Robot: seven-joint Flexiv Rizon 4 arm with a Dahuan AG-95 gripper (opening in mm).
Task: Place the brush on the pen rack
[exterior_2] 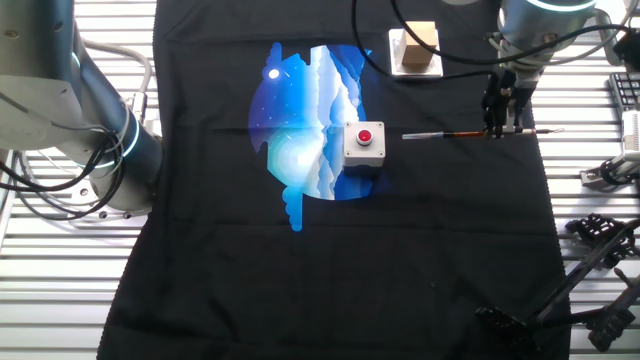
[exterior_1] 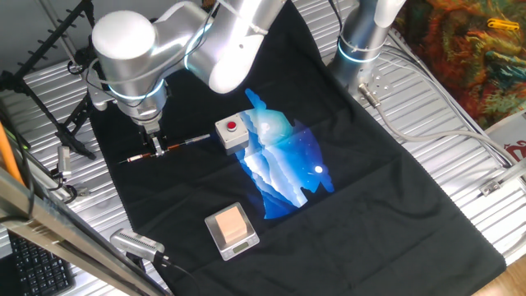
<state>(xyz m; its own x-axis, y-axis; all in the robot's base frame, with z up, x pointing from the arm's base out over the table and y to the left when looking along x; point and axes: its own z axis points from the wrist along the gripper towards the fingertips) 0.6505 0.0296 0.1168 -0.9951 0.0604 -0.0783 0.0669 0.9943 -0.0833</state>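
My fingers [exterior_1: 157,147] stand over the brush [exterior_1: 168,146] at the left of the frame, one on each side of its handle. I cannot tell if they already clamp it. The brush lies flat on the black cloth [exterior_2: 400,260], left of the red button box [exterior_1: 232,131].

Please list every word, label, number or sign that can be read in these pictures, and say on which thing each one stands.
No text can be read in either view.
White box at the table's edge: a red printed mark, cut off by the frame, not readable.
Red button box: no lettering visible.
Keyboard: key legends too small to read.
Black cloth: only a blue and white picture, no words.
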